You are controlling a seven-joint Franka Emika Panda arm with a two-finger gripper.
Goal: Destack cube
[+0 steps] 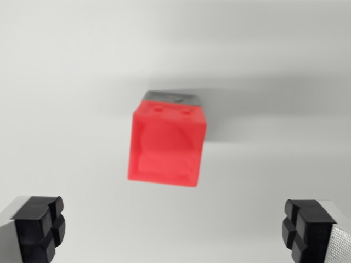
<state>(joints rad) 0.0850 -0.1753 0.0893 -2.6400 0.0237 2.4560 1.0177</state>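
Observation:
A red cube [166, 145] fills the middle of the wrist view, its top face showing a round recess. It rests on a darker grey cube [173, 98], of which only a thin strip shows along the red one's upper edge. My gripper [175, 227] hangs above the stack with its jaws wide apart. One black fingertip [38, 227] is at the lower left corner and the other black fingertip [307, 227] at the lower right. Nothing lies between them, and the red cube sits higher in the picture than the fingertips.
The stack stands on a plain white surface [66, 82]. A soft shadow [258, 109] falls to the wrist view's right of the cubes.

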